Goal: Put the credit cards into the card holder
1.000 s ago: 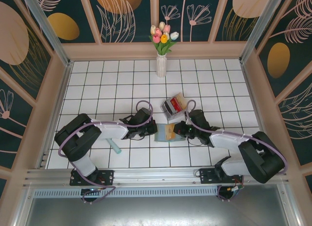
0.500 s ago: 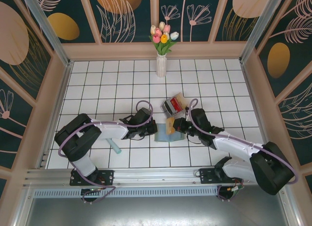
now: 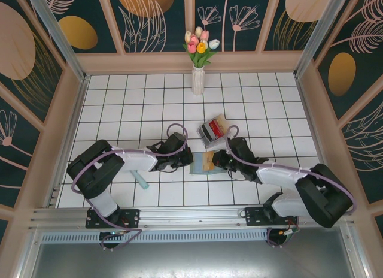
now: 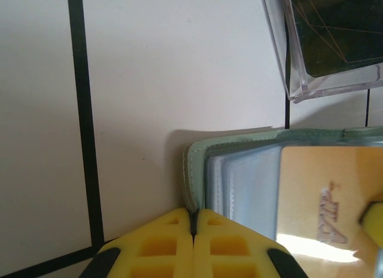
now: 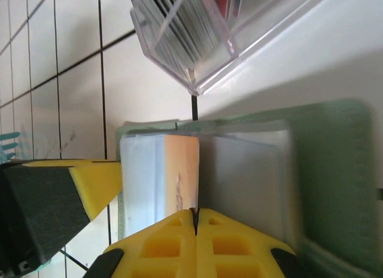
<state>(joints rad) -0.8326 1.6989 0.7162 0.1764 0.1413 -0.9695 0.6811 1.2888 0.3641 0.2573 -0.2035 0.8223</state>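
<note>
White glossy tiles with thin black joints make the table (image 3: pixel 119 110). Between both grippers lies the card holder (image 3: pixel 196 166), open, soft grey-green outside with pale blue-grey sleeves inside. The left gripper (image 4: pixel 193 215) is clenched on its rounded edge. Beyond its fingertips sits a clear hard plastic box (image 4: pixel 329 44). The right gripper (image 5: pixel 193 213) pinches a smooth tan credit card (image 5: pixel 182 170) over the sleeves.
</note>
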